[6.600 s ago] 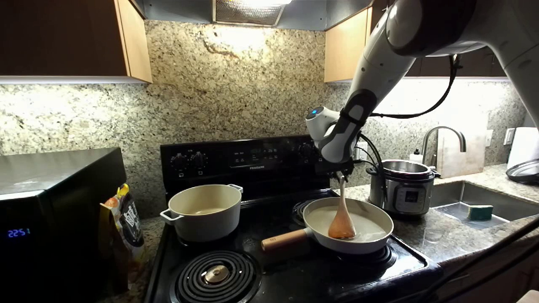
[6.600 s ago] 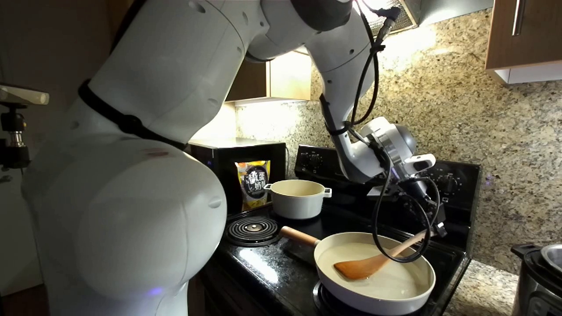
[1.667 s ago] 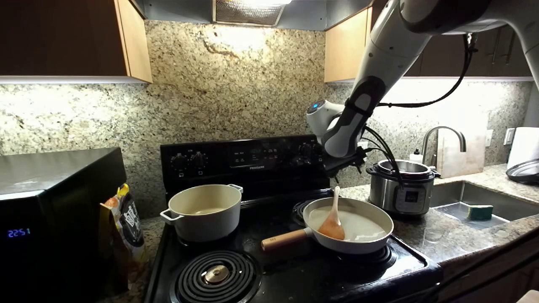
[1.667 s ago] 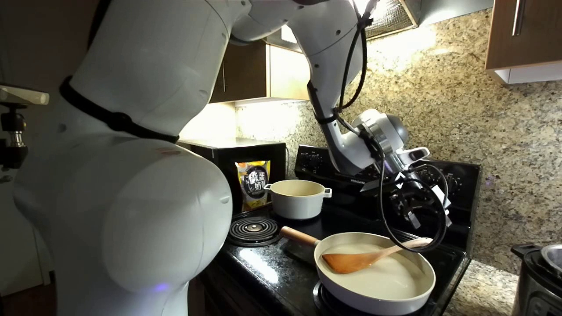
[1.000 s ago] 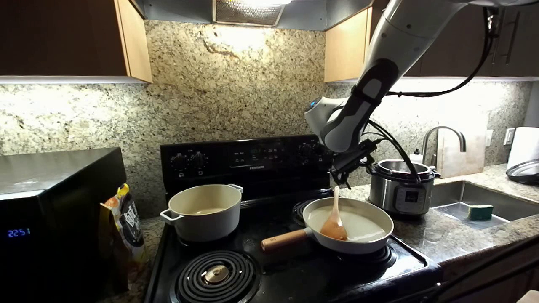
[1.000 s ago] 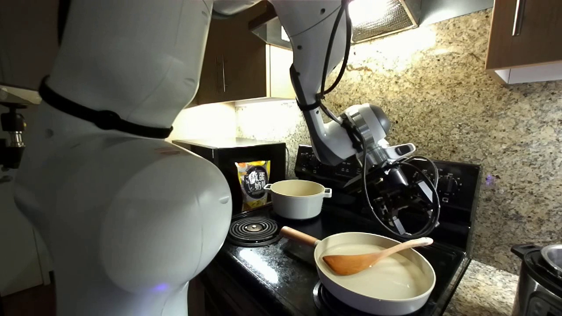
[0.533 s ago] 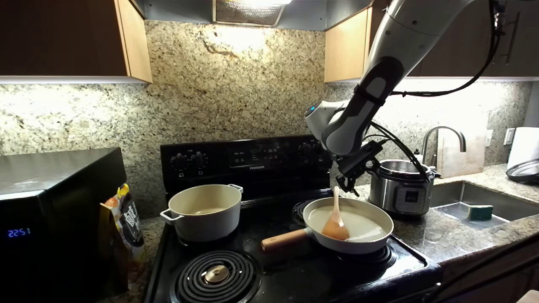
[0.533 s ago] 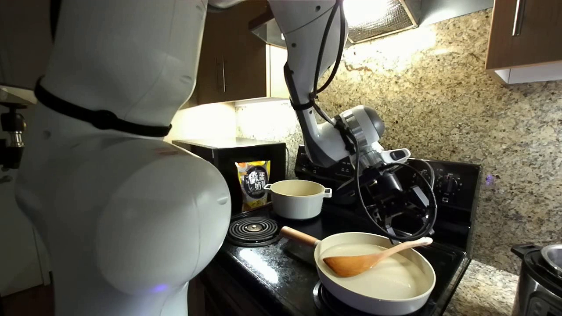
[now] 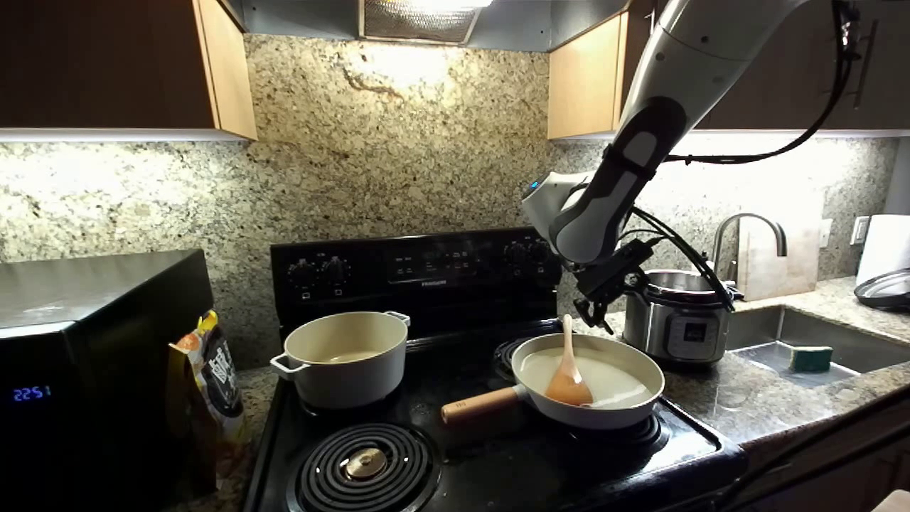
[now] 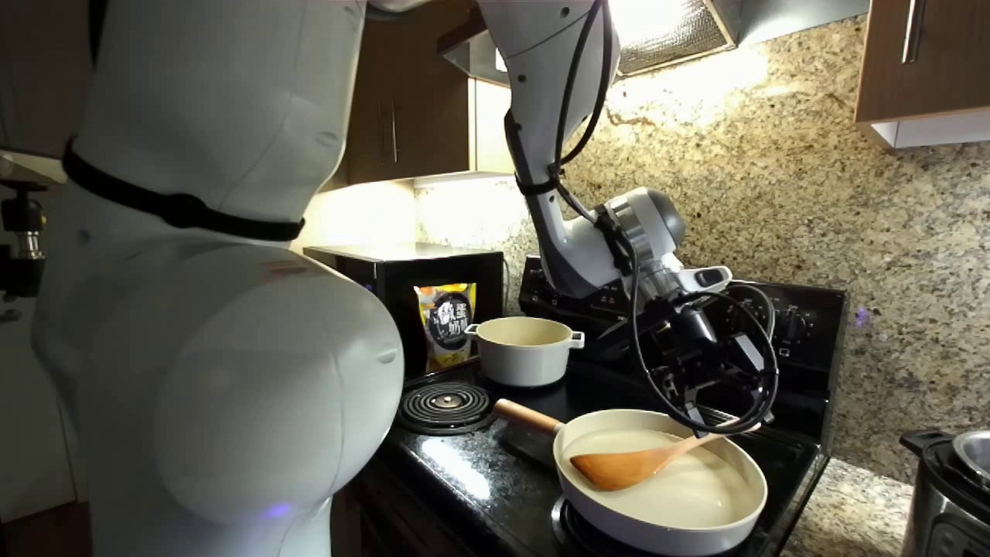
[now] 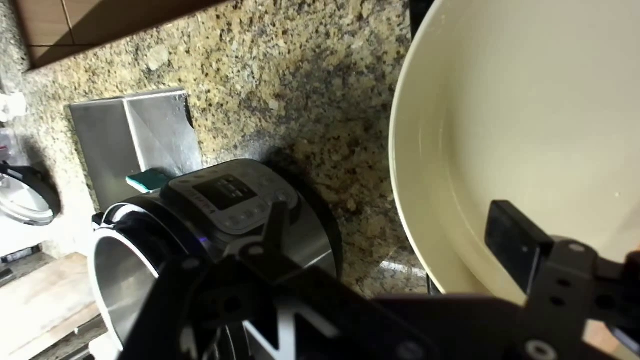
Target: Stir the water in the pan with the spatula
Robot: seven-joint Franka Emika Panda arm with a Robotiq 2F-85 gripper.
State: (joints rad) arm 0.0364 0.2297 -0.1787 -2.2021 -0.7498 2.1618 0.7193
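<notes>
In an exterior view I look down over the stove [image 9: 508, 462] to the wall [image 9: 398, 178]; in an exterior view, slantwise past the nearby arm [image 10: 255, 333]. Both share pan [image 9: 604, 419] and pot [image 10: 524, 366]. My wrist view faces down, near the pan, apparently rolled.

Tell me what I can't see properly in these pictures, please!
Pan: the wrist view's top and right edges cut it off.
Spatula: in the wrist view, the jaws and right edge hide nearly all of it.
Water: too clear to show its depth, both exterior views.
Pot: in an exterior view, its near wall hides the bottom.
Cooker screen: too blurred to read, wrist view.
</notes>
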